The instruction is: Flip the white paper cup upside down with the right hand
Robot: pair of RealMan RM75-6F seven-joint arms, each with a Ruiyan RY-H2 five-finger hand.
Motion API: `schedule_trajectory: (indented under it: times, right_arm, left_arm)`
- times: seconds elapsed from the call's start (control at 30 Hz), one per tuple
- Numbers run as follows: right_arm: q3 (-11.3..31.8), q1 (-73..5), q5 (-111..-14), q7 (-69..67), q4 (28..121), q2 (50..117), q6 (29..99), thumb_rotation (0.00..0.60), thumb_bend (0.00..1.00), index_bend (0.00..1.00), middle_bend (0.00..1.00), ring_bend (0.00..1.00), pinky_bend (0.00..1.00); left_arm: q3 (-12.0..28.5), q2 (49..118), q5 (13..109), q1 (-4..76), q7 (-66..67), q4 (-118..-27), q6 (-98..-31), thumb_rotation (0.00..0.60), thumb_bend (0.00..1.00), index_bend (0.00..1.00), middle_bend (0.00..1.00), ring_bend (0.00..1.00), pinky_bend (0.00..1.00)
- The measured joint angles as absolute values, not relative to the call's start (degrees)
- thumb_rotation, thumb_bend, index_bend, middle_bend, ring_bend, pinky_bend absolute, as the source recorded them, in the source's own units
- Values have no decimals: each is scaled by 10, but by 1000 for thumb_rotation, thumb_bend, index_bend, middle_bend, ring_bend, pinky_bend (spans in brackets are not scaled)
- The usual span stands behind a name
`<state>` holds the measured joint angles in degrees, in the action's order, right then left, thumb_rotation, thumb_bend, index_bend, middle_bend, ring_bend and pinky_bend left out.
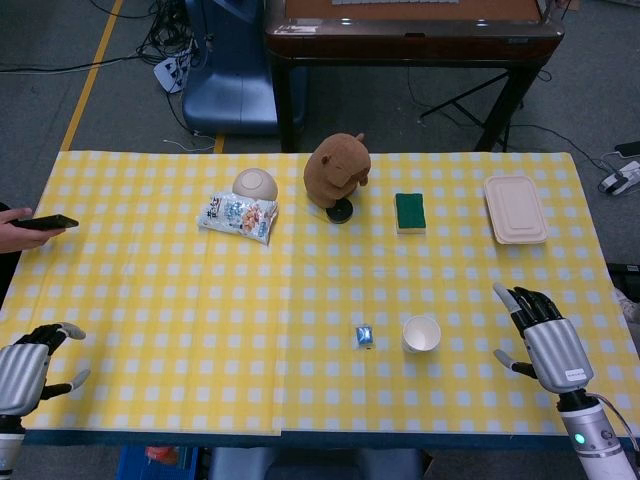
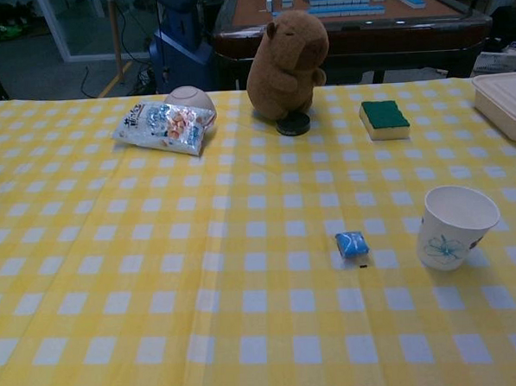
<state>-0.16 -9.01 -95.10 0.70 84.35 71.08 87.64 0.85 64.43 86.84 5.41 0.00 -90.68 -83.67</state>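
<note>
Right now, in the head view, I am looking at the cup standing upright, mouth up, on the desk near its front edge, with my right hand sitting just to its right, apart from it, fingers spread and holding nothing. My left hand is held above the far front corner, fingers loosely apart and empty, well away from the job. A small blue wrapped thing is lying just left of the cup. I am judging that as the main hazard: if I am coming in from the right and pushing before my fingers close, the light cup is likely sliding or tipping into it, or rolling toward the front edge. Squeezing too hard is likely crushing the thin wall.

From the chest view, neither hand is showing, so I am getting no close check on finger contact there. The cup is sitting toward the right of the frame, with a printed pattern on its side and nothing visible inside, and the blue thing is lying near it on the left. I am expecting that when I am turning it over, a loose hold is letting it drop on its side rather than its rim.
</note>
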Motion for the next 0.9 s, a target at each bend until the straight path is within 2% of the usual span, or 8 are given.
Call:
schedule_trajectory:
  times: [0.1,0.2,0.3,0.37,0.43,0.5,0.67,0.9]
  right_arm:
    - [1,-95,-951,8,845,711,868,600,0,43,200,130,193]
    - [7,-98,-949,9,844,716,867,600,0,79,267,179,335]
    - [13,-99,-949,21,845,719,873,600,0,100,453,458,609]
    - [18,-100,-949,35,849,719,876,600,0,114,716,738,812]
    - [22,-103,-949,56,863,713,874,600,0,118,875,882,911]
    - [24,-109,-949,79,890,699,864,600,0,119,969,968,974]
    - [26,-129,-940,147,986,640,808,600,0,150,1000,1000,1000]
    - [35,-184,-865,244,1125,547,665,600,0,164,1000,1000,1000]
  left_arm:
    - [8,645,863,54,-1,-903,-833,600,171,468,361,316,438]
    - [9,644,860,53,-4,-902,-834,600,171,468,361,316,438]
    - [10,641,861,50,-11,-903,-840,600,171,468,361,316,438]
    - [11,638,862,48,-15,-905,-845,600,170,468,361,316,438]
    - [11,636,864,47,-19,-905,-848,600,171,468,361,316,438]
    - [11,634,866,46,-22,-905,-849,600,171,468,361,316,438]
    - [12,633,864,46,-27,-904,-848,600,171,468,361,316,438]
    - [11,634,866,47,-29,-903,-845,600,171,468,361,317,438]
